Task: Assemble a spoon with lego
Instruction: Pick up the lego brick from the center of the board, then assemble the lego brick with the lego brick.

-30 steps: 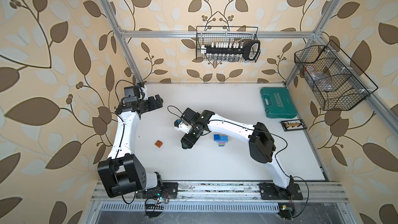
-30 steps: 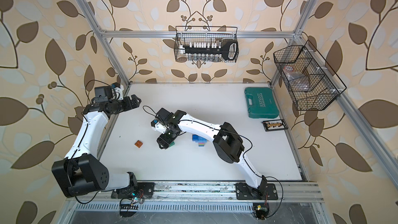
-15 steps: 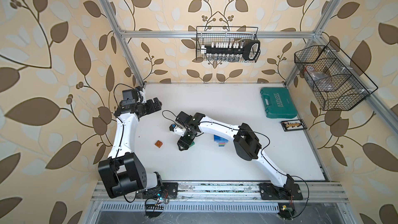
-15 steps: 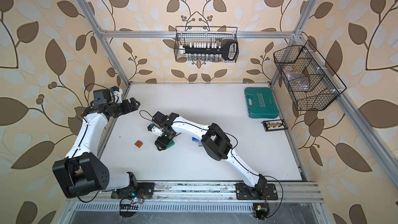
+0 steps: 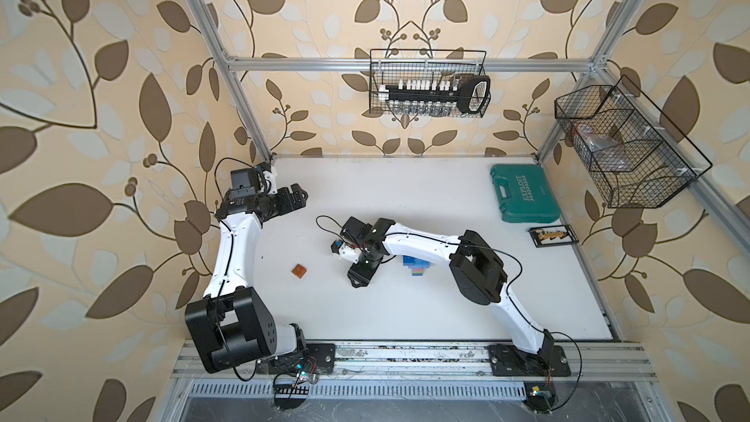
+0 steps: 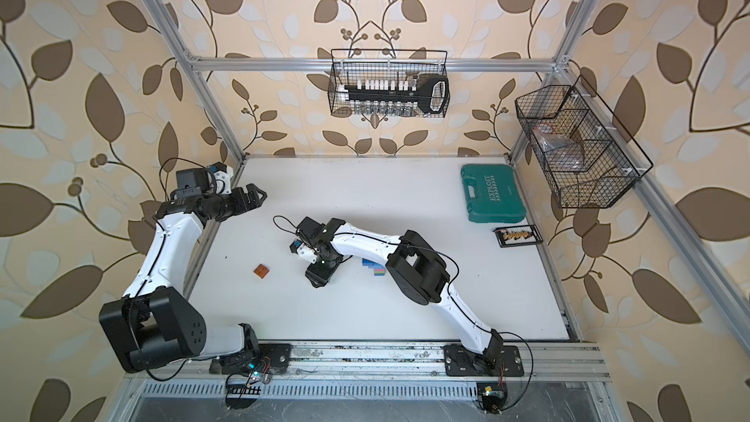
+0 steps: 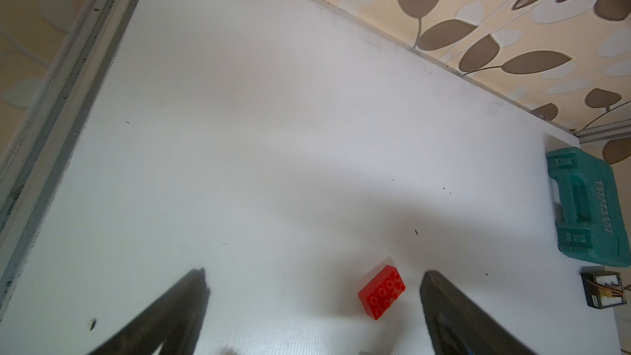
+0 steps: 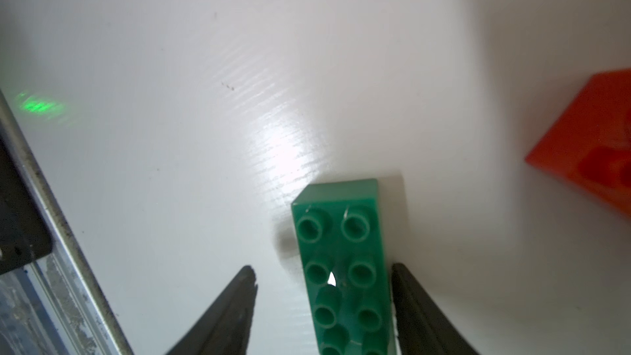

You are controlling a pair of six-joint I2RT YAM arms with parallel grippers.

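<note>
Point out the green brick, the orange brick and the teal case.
green brick [image 8: 341, 251], right wrist view, studded top.
orange brick [image 5: 299, 271], in a top view, top face.
teal case [image 5: 525, 193], in a top view, lid middle.

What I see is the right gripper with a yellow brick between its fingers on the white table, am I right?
Almost. The colour is wrong: the right gripper has a green brick between its fingers, not a yellow one. The right wrist view shows this clearly. The rest holds: the brick lies on the white table.
</note>
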